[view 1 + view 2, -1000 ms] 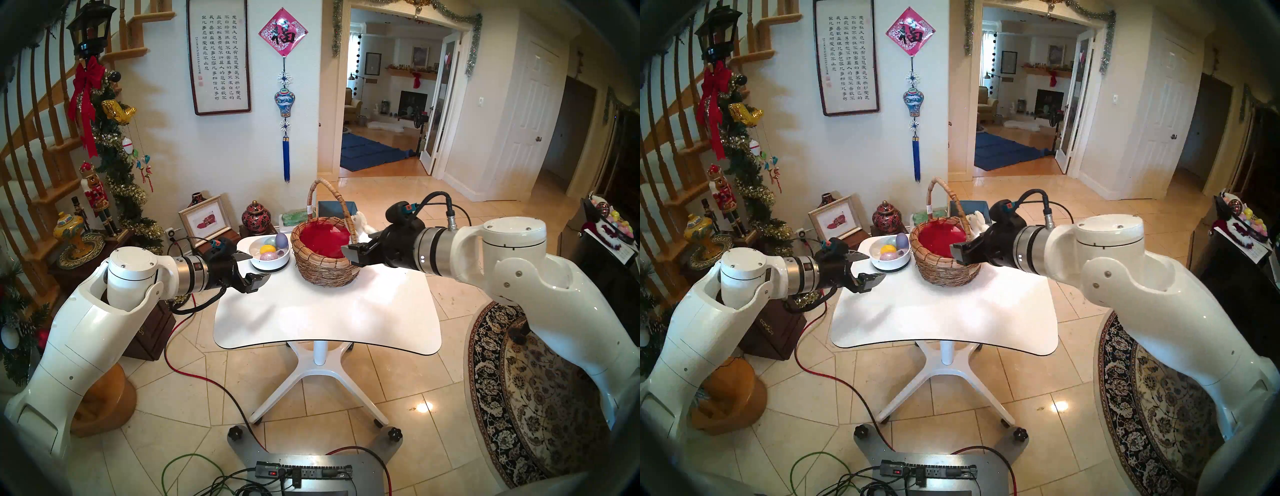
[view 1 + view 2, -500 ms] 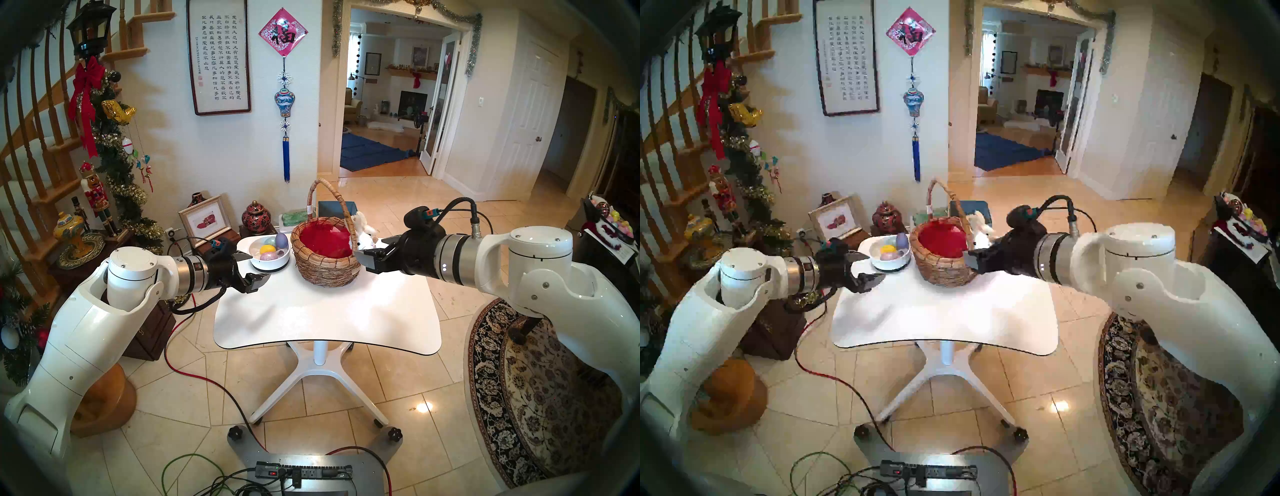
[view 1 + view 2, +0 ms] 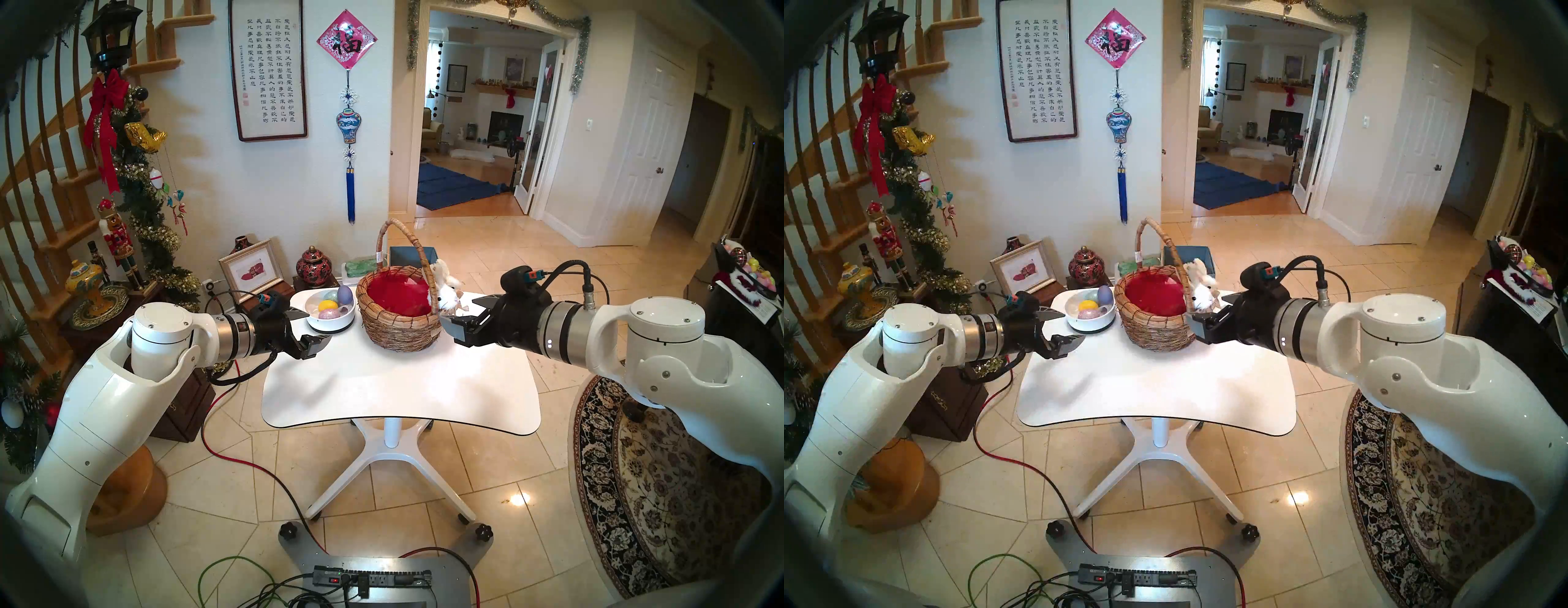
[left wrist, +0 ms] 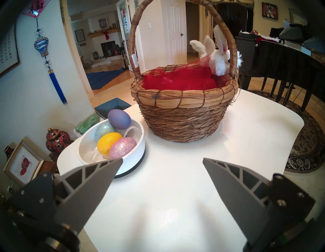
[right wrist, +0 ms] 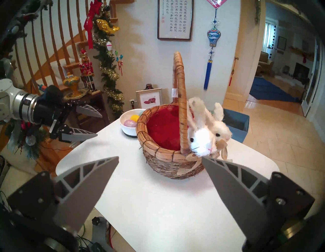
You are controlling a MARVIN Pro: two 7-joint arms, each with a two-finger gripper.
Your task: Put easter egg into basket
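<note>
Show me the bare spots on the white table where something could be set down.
The table's whole near half is bare, from the basket to the near edge. A narrow strip lies between left gripper and white bowl. The far left corner is crowded: bowl and basket stand almost touching.

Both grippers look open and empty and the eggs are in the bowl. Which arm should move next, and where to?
Probably the left gripper: ease it forward over the white bowl toward the pink glitter egg. That egg lies nearest its open fingers, while the basket holds red lining and two toy bunnies, and stands between the bowl and the right gripper.
</note>
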